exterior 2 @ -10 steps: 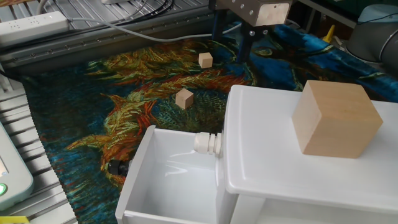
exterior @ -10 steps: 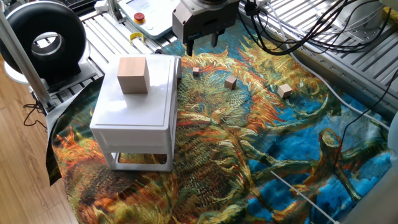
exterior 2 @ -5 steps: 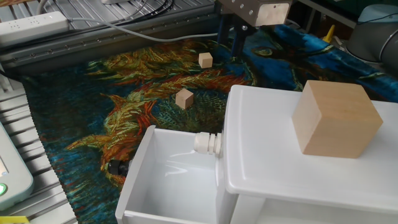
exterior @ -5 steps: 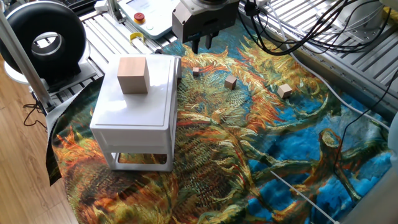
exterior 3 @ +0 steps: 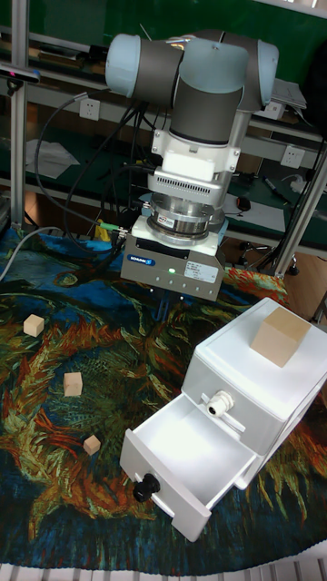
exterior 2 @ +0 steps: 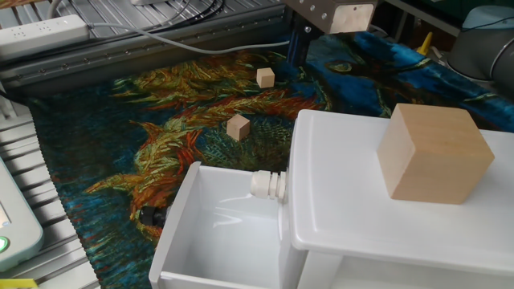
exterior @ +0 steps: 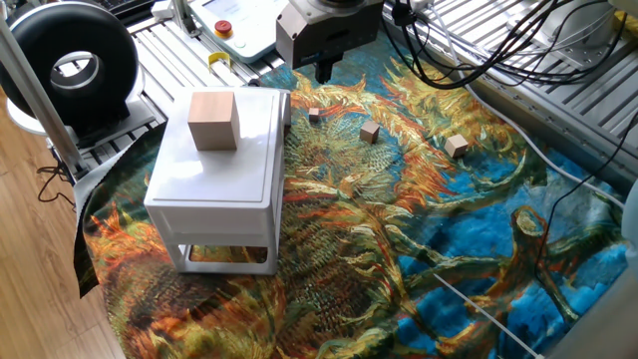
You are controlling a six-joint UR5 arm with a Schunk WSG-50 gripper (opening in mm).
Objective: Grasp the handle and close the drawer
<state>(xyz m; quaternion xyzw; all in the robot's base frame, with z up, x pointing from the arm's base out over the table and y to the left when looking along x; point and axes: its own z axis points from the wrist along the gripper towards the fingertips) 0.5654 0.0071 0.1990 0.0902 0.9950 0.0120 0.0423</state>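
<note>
Your gripper [exterior: 323,72] has pinched its fingers narrow, empty, near the table's far edge, while the drawer [exterior 3: 186,458] stands open, its handle [exterior 3: 145,487] ungrasped.

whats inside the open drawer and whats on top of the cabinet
The drawer is pulled out and its visible floor looks bare white. The far corner under the cabinet is covered from view. One wooden cube sits on top.

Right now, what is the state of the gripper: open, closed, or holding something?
Gripper: closed, fingers together, holding nothing; it is above the cloth, away from the drawer.
</note>
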